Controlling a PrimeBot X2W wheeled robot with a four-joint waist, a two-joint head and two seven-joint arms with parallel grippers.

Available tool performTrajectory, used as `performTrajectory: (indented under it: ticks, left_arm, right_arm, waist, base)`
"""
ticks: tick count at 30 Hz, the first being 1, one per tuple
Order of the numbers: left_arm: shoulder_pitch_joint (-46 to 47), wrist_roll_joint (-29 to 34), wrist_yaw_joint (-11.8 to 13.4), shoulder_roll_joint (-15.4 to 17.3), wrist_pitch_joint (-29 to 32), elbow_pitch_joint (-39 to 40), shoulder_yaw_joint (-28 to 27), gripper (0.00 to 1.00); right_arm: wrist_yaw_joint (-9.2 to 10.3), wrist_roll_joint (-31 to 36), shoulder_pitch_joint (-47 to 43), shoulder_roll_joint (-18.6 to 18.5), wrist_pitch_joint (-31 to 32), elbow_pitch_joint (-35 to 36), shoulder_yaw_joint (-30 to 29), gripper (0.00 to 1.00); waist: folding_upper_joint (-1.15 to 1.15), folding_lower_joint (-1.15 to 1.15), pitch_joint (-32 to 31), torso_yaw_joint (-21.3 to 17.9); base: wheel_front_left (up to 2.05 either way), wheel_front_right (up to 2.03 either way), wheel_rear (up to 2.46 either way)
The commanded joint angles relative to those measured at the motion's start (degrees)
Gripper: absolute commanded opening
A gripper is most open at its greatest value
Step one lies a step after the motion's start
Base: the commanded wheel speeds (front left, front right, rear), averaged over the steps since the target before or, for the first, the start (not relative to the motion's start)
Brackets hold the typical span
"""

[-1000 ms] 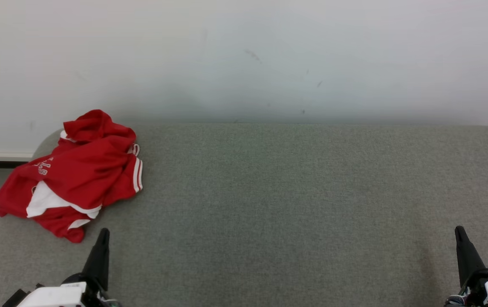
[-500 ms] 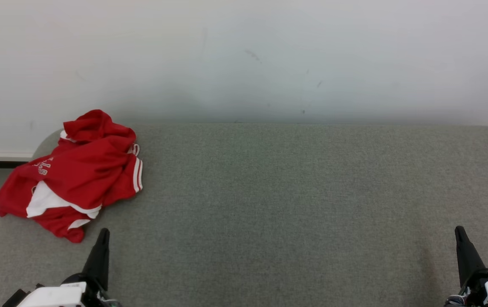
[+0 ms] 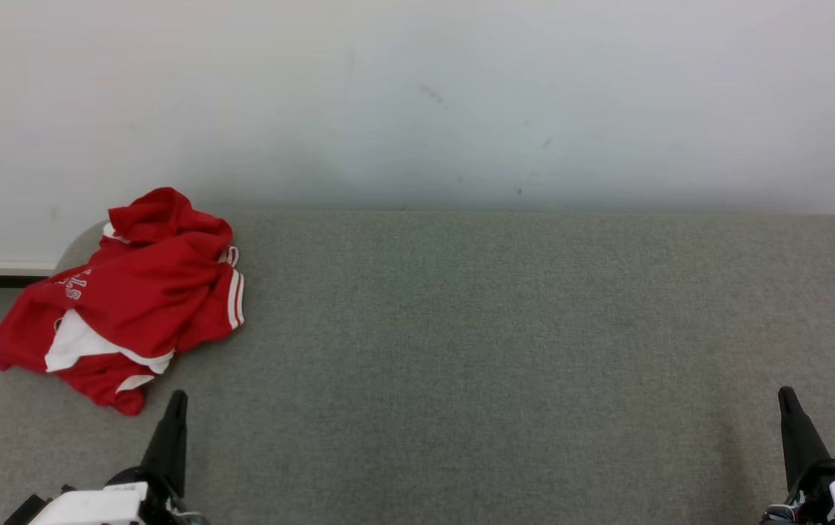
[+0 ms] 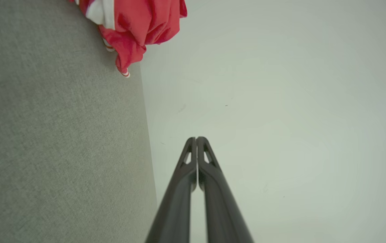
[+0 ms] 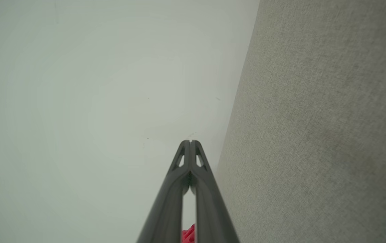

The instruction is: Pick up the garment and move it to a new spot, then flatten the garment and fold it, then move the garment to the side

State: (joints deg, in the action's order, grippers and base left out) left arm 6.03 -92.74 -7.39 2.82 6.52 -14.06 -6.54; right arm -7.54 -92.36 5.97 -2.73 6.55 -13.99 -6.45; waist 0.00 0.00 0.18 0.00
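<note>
Nothing has moved: garment (image 3: 122,299) lies near closed left gripper (image 3: 177,397).

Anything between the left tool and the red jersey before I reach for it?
No. In the head view, a stretch of bare grey fabric surface separates the left tool from the near edge of the crumpled jersey.

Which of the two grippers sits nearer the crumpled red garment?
The left gripper, just short of the red garment at the head view's lower left; the right gripper is far across the grey surface.
</note>
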Motion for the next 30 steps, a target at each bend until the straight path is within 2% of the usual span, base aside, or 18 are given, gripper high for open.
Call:
performTrajectory:
  ticks: [1, 13, 14, 23, 30]
  left_arm:
    - [0.6, 0.9, -0.3, 0.2, 0.1, 0.0, 0.0, 0.0]
    - [0.6, 0.9, -0.3, 0.2, 0.1, 0.0, 0.0, 0.0]
    - [0.0, 0.0, 0.0, 0.0, 0.0, 0.0, 0.0, 1.0]
    - [-0.6, 2.1, 0.2, -0.1, -2.1, 0.0, 1.5, 1.0]
    - [-0.9, 13.5, 1.5, 0.0, -4.3, 1.1, 3.5, 1.0]
  right_arm:
    - [0.14, -0.1, 0.8, -0.4, 0.1, -0.1, -0.1, 0.0]
    - [0.14, -0.1, 0.8, -0.4, 0.1, -0.1, -0.1, 0.0]
    - [0.0, 0.0, 0.0, 0.0, 0.0, 0.0, 0.0, 1.0]
    - [0.01, 2.3, -1.2, 0.1, -2.1, 0.5, 0.8, 1.0]
    - [0.01, 15.5, -2.2, -0.7, -4.3, 3.1, 1.8, 1.0]
  waist:
    - [0.0, 0.0, 0.0, 0.0]
    - [0.0, 0.0, 0.0, 0.0]
    - [0.0, 0.0, 0.0, 0.0]
    - [0.0, 0.0, 0.0, 0.0]
    - [0.0, 0.0, 0.0, -0.1]
  base:
    - [0.0, 0.0, 0.0]
    - [0.0, 0.0, 0.0]
    - [0.0, 0.0, 0.0]
    - [0.0, 0.0, 0.0]
    - [0.0, 0.0, 0.0]
